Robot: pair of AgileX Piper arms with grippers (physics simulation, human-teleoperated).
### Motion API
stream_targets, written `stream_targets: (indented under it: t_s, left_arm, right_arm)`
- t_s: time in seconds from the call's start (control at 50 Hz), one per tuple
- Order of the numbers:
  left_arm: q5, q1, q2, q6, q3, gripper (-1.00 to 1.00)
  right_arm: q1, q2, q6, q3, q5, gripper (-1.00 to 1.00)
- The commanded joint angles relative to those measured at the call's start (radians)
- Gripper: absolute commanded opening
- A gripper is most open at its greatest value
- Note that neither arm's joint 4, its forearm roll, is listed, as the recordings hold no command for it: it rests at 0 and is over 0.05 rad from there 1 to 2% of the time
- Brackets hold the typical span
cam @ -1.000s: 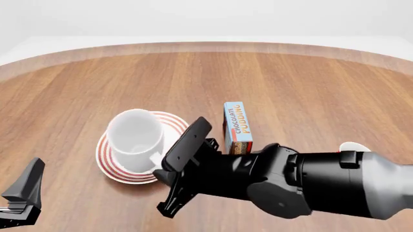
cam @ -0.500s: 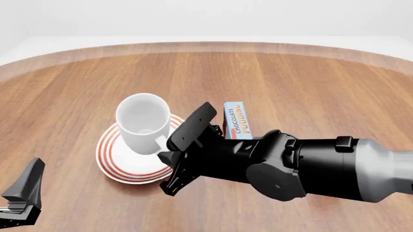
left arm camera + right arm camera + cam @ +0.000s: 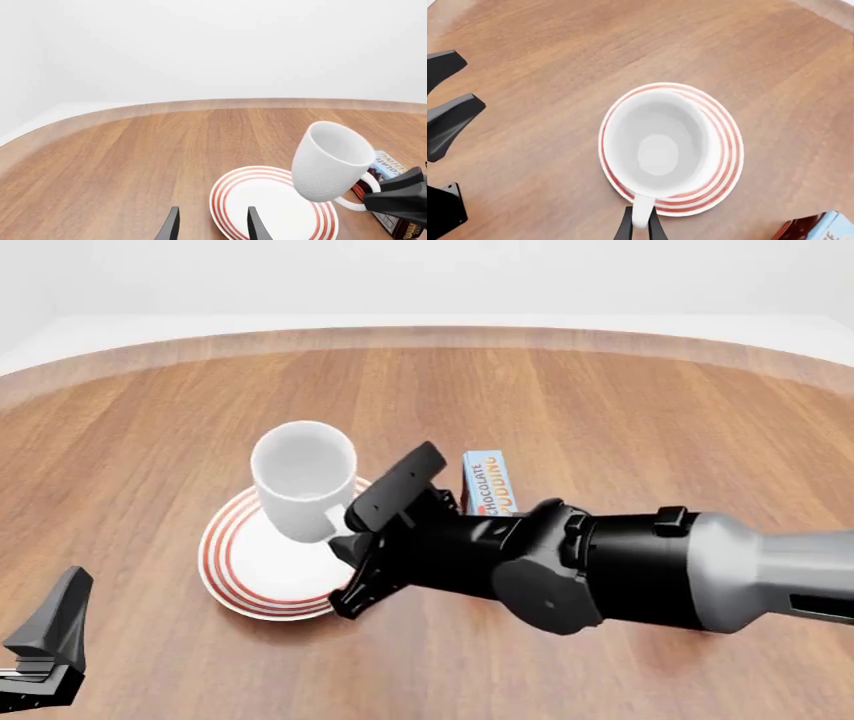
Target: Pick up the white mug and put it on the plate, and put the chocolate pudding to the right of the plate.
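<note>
Right gripper (image 3: 639,226) clamping the white mug (image 3: 304,490) by its handle, hanging tilted above the plate (image 3: 240,575), chocolate pudding (image 3: 486,483) lying just beyond the right arm, left gripper (image 3: 210,230) idling with fingers apart.

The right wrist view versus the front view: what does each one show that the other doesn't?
Only the right wrist view looks straight down into the white mug and shows thin fingers pinching its handle. Only the front view shows the right arm reaching in and the pudding box's lettering. Both show the mug above the red-ringed plate on the wooden table.
</note>
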Motion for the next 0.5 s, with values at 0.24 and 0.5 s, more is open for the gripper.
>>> stream_targets:
  t_s: [0.24,0.5]
  left_arm:
    - [0.0,0.0,0.0,0.0,0.0,1.0]
    - [0.0,0.0,0.0,0.0,0.0,1.0]
  right_arm:
    - [-0.009,0.083,0.01,-0.061,-0.02,-1.0]
    - [-0.01,0.136,0.023,-0.099,-0.023,-1.0]
